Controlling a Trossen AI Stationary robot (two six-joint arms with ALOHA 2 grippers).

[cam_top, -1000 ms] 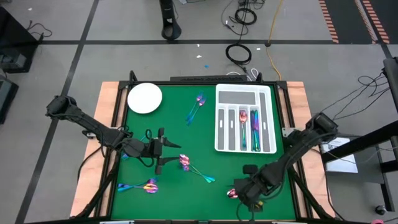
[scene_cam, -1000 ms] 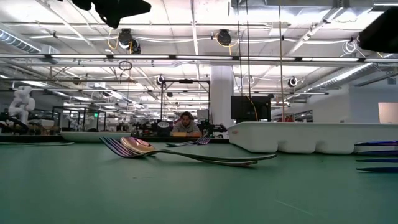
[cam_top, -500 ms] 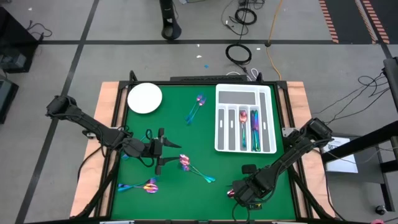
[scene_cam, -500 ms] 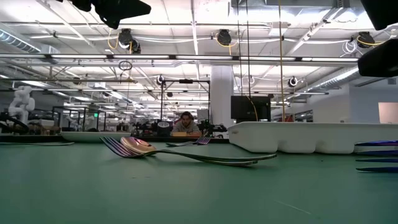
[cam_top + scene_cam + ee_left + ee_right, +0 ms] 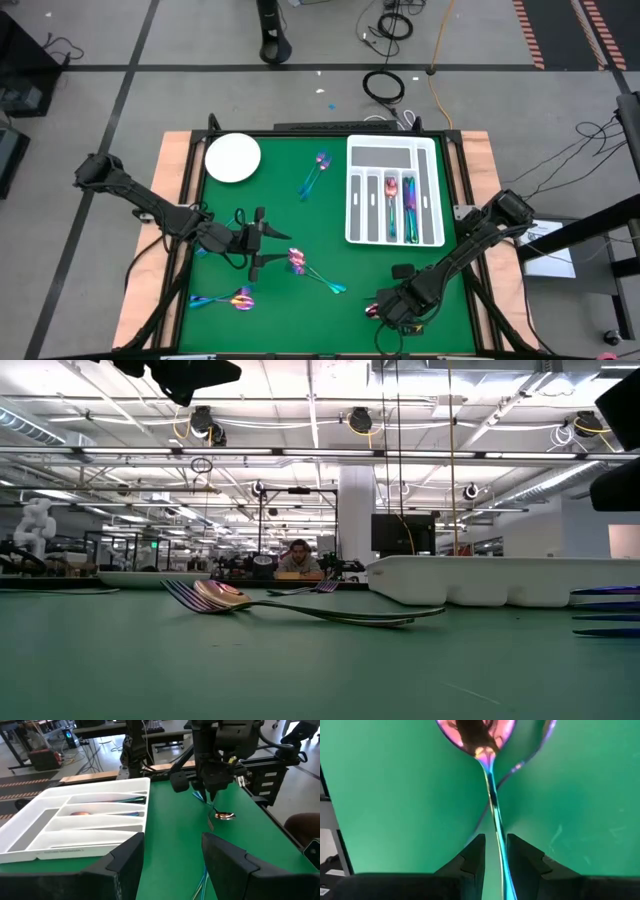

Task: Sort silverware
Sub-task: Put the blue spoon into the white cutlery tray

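Right gripper (image 5: 494, 854) low at near table edge, part open around spoon (image 5: 479, 735) handle. Left gripper (image 5: 262, 246) spread wide, empty, above green mat (image 5: 330, 235) beside fork (image 5: 315, 276).

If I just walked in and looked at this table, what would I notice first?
Probably the shiny rainbow spoon near the table's front edge, with the right gripper still slightly open around its thin handle. Next, the white tray at the far right of the green table, already holding a few colourful pieces. The left gripper waits open over the left-middle.
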